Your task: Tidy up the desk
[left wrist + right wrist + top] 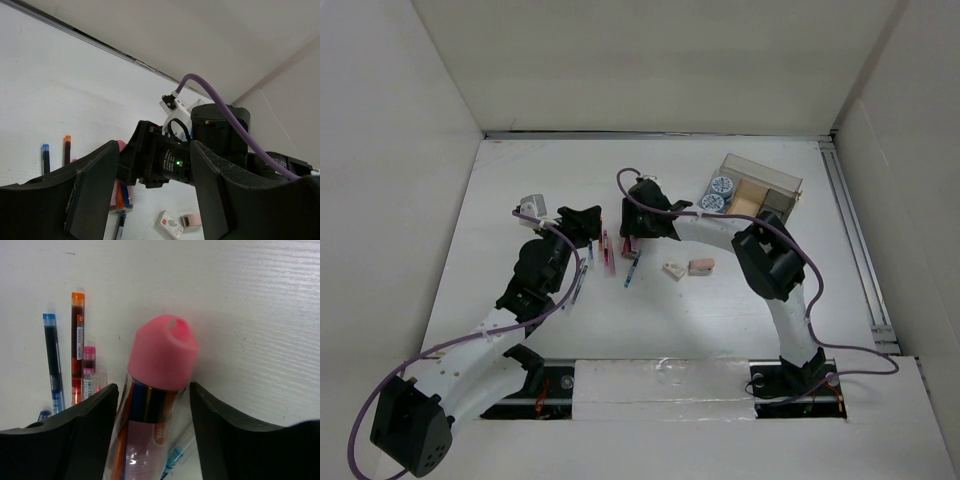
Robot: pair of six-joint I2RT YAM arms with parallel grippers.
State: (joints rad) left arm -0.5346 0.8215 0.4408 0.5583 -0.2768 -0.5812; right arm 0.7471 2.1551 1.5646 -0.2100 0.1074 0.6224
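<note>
Stretching apparently left-to-right, the desk point(700, 310).

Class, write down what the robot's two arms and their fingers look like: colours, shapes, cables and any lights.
Both the left arm and the right arm have smooth white links between chunky black joints. A thin purple cable loops along each. The fingers are broad, matte black, rounded wedges. A small green light glows on the black body of the right gripper.

Colour check from us: white table point(740, 310), a clear tube point(150, 415) with a bubblegum-pink cap point(162, 352) and rainbow stripes, an orange-tipped pen point(77, 335), a blue-tipped pen point(51, 352), a purple cable point(235, 116), and a pink eraser point(701, 266).
</note>
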